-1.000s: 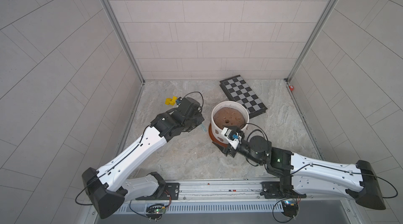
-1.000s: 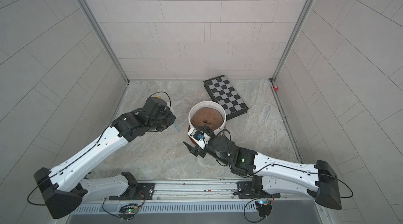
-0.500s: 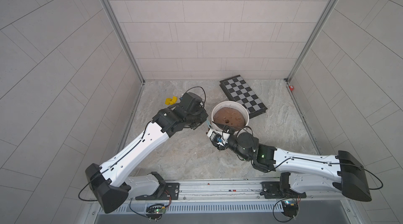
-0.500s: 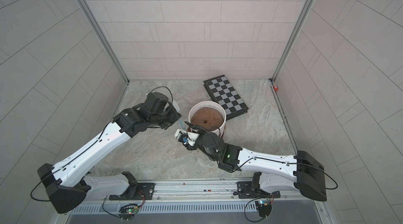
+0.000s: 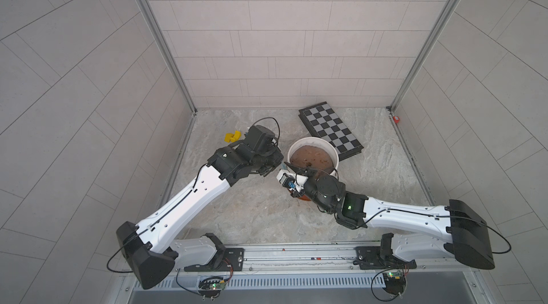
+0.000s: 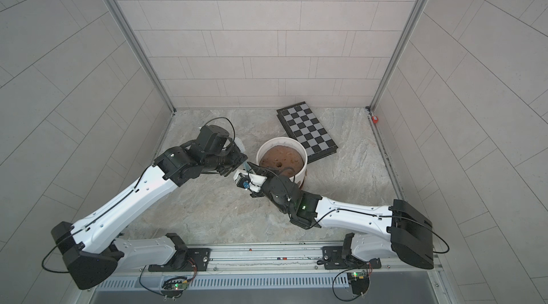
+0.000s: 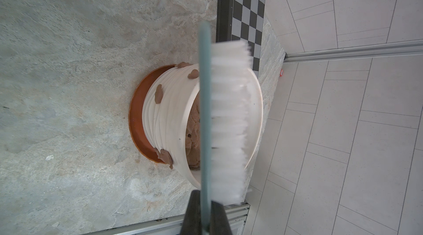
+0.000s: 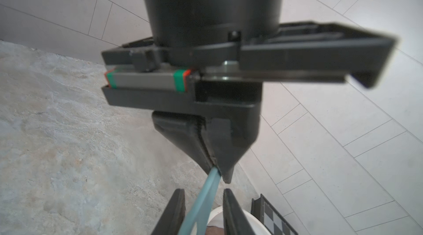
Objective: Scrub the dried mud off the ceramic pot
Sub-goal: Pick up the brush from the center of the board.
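- At left, your left gripper is clamped on the teal-handled, white-bristled scrub brush; hold firm.
- Your right gripper straddles the handle, fingers slightly apart, not touching it; close squarely.
- Rightward, the white ribbed ceramic pot sits on an orange-brown saucer; aim bristles at its brown dried mud patches.

A grey marbled stone tabletop was seen. On it were laid an orange-brown saucer, a checkered board beside it, and a small yellow object well apart from both.
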Motion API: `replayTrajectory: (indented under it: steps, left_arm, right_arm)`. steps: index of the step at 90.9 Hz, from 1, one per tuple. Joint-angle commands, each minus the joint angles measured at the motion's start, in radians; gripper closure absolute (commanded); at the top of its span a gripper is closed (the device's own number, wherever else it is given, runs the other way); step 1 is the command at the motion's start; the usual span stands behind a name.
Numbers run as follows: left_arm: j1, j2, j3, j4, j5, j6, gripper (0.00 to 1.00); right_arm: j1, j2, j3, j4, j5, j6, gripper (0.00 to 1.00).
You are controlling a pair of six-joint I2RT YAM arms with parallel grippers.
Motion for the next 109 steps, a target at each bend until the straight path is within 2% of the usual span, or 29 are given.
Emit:
replayTrajectory:
  steps: [1, 12, 24, 32, 39, 51, 54, 62, 75, 85, 94, 109]
  left_arm:
    - [0.006, 0.009, 0.013, -0.008, 0.008, 0.003, 0.96]
    - [0.005, 0.012, 0.012, -0.003, 0.014, 0.001, 0.96]
    - [0.006, 0.011, 0.008, 0.003, 0.019, -0.006, 0.92]
    - [0.005, 0.011, 0.009, 0.006, 0.025, -0.009, 0.86]
    - [0.006, 0.009, 0.008, 0.009, 0.031, -0.010, 0.79]
    - [0.007, -0.001, 0.008, 0.017, 0.018, -0.004, 0.61]
    - [0.006, -0.005, 0.008, 0.021, 0.015, 0.002, 0.51]
    - [0.008, -0.018, 0.007, 0.046, -0.004, 0.026, 0.33]
    - [0.010, -0.068, 0.005, 0.106, -0.058, 0.133, 0.19]
    - [0.012, -0.134, -0.062, 0.252, -0.051, 0.209, 0.11]
    - [0.028, -0.175, -0.114, 0.361, -0.024, 0.227, 0.07]
    - [0.061, -0.217, -0.178, 0.513, -0.037, 0.181, 0.05]
  right_arm:
    - [0.001, 0.004, 0.024, 0.028, 0.023, -0.015, 0.80]
    - [0.003, 0.011, 0.028, 0.033, 0.040, -0.010, 0.81]
    - [0.002, 0.014, 0.032, 0.052, 0.082, -0.002, 0.93]
    - [0.003, 0.013, 0.030, 0.073, 0.086, -0.002, 1.00]
    - [0.005, 0.014, 0.028, 0.085, 0.089, -0.002, 1.00]
    - [0.005, 0.010, 0.026, 0.092, 0.097, -0.002, 1.00]
    - [0.004, 0.007, 0.024, 0.091, 0.097, -0.002, 1.00]
    - [-0.002, -0.009, 0.021, 0.077, 0.093, 0.047, 1.00]
    - [-0.052, -0.071, 0.017, 0.002, 0.020, 0.179, 1.00]
    - [-0.140, -0.149, 0.002, -0.049, -0.100, 0.353, 1.00]
    - [-0.224, -0.214, -0.012, -0.074, -0.235, 0.502, 1.00]
    - [-0.307, -0.284, -0.011, -0.102, -0.407, 0.655, 1.00]
